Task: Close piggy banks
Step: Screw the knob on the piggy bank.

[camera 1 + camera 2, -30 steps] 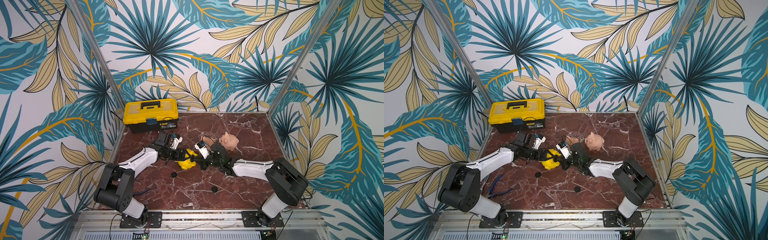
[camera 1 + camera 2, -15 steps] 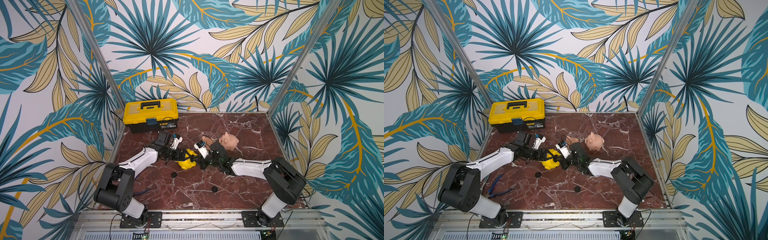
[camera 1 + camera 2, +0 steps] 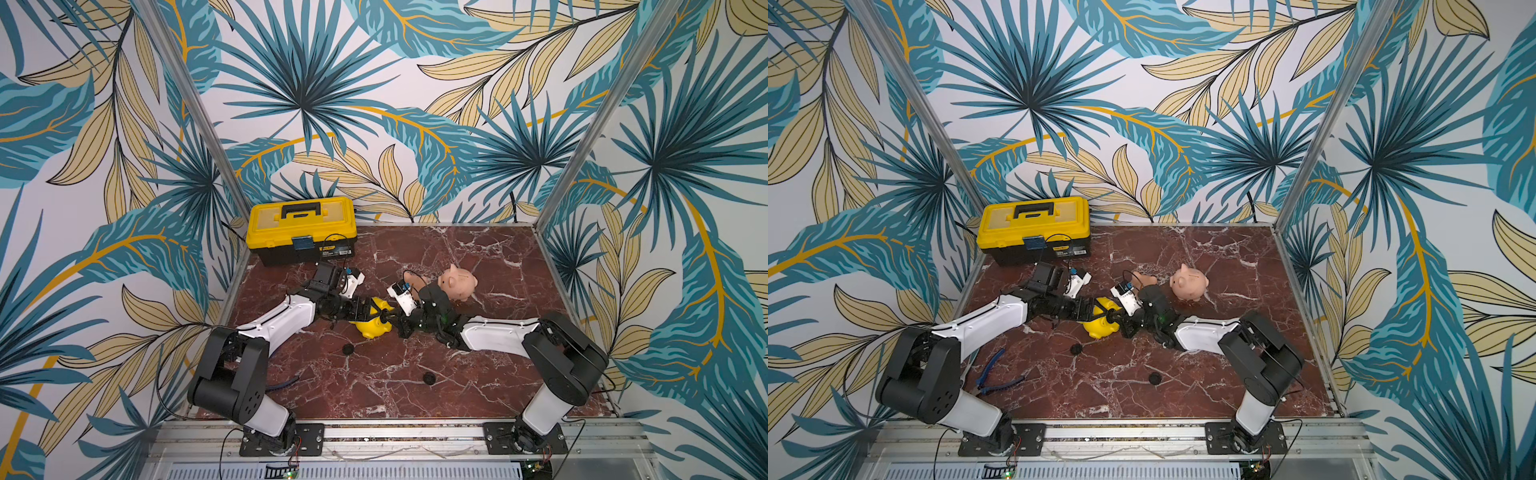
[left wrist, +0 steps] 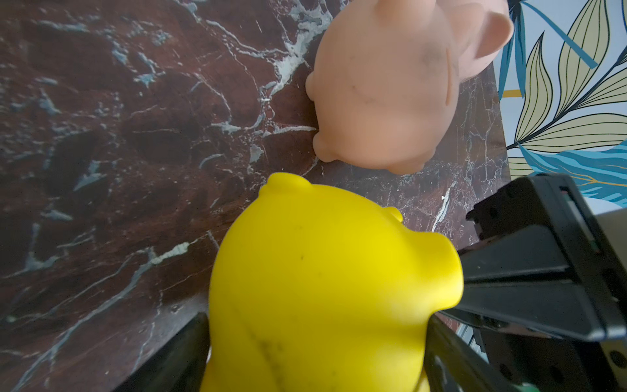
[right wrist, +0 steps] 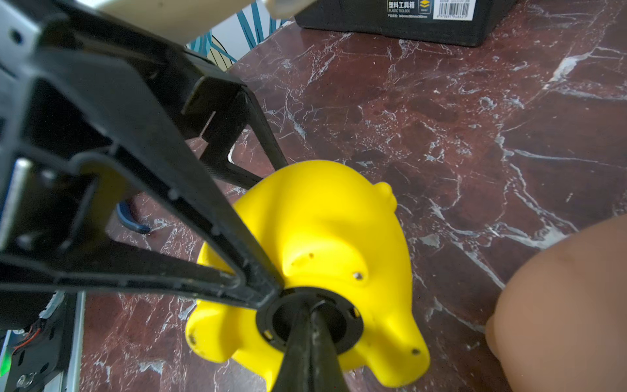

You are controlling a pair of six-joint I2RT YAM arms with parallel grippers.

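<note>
The yellow piggy bank (image 5: 322,237) is smooth plastic with a satin sheen, flecked with small dark specks and scuffs. The ring (image 5: 354,327) set in its underside is duller black plastic. The pale pink piggy bank (image 4: 383,95) is smooth, matt plastic with faint grey smudges. The tabletop (image 4: 135,135) looks like polished red-brown marble with white veins. The right gripper (image 5: 310,332) is matt black plastic, slightly grainy. The toolbox (image 3: 301,226) is yellow and black plastic.

The orange pig (image 3: 1146,277) is mostly hidden behind the right arm (image 3: 1200,332) in a top view, and it is a blur cut by the edge in the right wrist view. The yellow pig (image 4: 322,288) runs off the left wrist view. The pliers (image 3: 286,381) peek from behind the left arm (image 3: 282,320).
</note>
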